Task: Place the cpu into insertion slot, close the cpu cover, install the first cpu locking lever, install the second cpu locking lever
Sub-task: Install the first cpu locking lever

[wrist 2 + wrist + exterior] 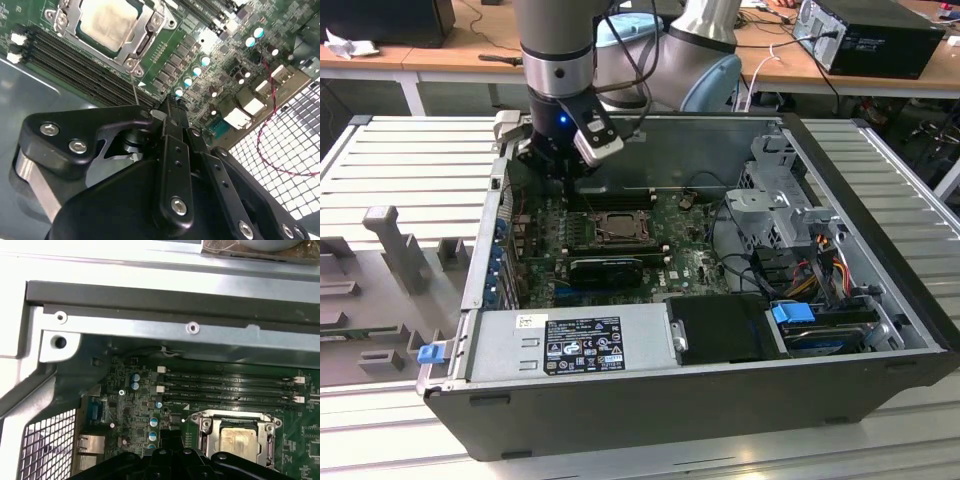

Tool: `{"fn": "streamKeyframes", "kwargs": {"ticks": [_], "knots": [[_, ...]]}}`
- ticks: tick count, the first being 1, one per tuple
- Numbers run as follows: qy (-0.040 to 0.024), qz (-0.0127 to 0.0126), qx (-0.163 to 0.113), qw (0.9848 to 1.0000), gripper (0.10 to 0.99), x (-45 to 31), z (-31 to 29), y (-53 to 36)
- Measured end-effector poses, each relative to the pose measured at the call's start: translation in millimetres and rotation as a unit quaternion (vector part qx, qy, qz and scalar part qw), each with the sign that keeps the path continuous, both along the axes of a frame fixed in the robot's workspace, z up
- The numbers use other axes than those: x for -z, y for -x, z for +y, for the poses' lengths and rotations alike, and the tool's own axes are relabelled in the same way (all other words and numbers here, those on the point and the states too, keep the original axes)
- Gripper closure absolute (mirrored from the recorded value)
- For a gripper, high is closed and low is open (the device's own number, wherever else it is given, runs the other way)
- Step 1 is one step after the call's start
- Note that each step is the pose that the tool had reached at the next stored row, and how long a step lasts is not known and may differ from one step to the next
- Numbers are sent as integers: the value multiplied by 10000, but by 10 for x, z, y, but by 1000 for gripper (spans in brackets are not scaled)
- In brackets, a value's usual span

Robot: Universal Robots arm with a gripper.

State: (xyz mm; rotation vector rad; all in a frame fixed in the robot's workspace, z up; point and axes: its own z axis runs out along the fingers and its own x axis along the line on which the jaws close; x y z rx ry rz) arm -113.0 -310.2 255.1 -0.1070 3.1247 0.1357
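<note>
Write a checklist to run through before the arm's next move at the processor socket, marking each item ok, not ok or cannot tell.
1. The cpu lies in the insertion slot: ok.
2. The cpu cover is down flat round the chip: ok.
3. Latching finished: cannot tell; a thin rod runs from the socket's corner towards the gripper.
4. Gripper off the cover: ok, it is beside the socket, near the memory slots.
5. Red and black wire away from the socket: ok.
</note>
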Motion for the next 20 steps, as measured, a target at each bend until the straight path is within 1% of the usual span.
{"fn": "streamKeyframes", "kwargs": {"ticks": [3, 4, 7, 15, 18, 20], "knots": [[-1, 0, 0, 10000, 980, 3, 54, 3], [-1, 0, 0, 10000, 980, 5, 100, 2], [-1, 0, -1, 10000, 980, 9, 138, -5], [-2, 1, 1, 10000, 980, 29, 138, -71], [-3, 1, 0, 10000, 980, 32, 138, -136], [-3, 1, 0, 10000, 980, 40, 138, -195]]}}
